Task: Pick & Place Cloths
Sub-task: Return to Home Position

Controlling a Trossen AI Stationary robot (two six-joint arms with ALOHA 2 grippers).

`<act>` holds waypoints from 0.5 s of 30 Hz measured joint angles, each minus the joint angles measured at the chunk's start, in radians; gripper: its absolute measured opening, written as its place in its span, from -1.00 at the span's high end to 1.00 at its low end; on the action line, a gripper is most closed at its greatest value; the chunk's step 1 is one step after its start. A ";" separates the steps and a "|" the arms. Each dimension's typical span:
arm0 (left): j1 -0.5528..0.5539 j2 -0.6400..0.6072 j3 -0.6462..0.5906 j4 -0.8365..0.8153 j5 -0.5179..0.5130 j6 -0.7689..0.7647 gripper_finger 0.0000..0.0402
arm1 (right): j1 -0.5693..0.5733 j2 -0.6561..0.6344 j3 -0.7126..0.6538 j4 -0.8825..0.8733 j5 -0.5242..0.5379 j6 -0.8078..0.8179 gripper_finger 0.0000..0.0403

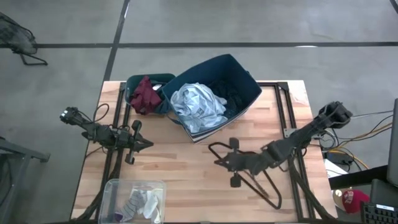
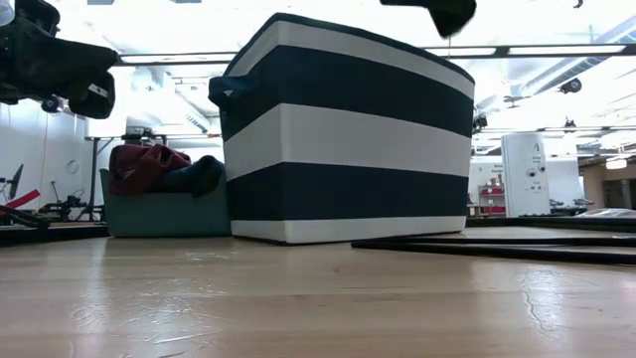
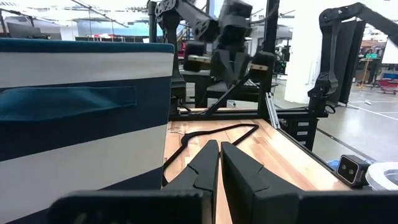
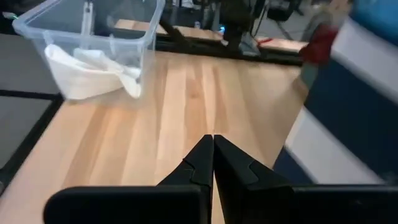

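A pale blue-white shirt (image 1: 198,106) lies heaped in the big navy-and-white striped fabric box (image 1: 242,78), with dark pieces beside it. A maroon piece (image 1: 144,93) drapes over the rim of a small teal bin (image 1: 155,79), and it also shows in the low view (image 2: 144,164). White and grey socks (image 1: 140,202) lie in a clear plastic tub (image 4: 93,68). My left gripper (image 1: 149,144) hovers shut left of the box. My right gripper (image 1: 216,162) is shut, raised above the thin dark hanger (image 1: 249,169). Neither touches any cloth.
The hanger (image 3: 211,134) lies flat on the wooden table, right of centre, under my right arm. The striped box (image 2: 348,139) stands at the middle of the far side, the teal bin (image 2: 164,214) at its left. The clear tub (image 1: 134,199) sits at the near left corner.
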 joint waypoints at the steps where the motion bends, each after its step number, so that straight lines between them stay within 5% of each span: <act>1: 0.000 0.000 0.000 0.000 0.000 0.000 0.87 | -0.009 -0.016 -0.042 0.051 -0.016 0.011 0.96; 10: 0.000 0.000 0.000 0.000 0.000 0.000 0.87 | -0.029 -0.231 -0.420 0.435 -0.031 -0.003 0.96; 15: 0.000 0.000 0.000 0.000 0.000 0.000 0.87 | -0.053 -0.398 -0.573 0.466 -0.031 -0.020 0.96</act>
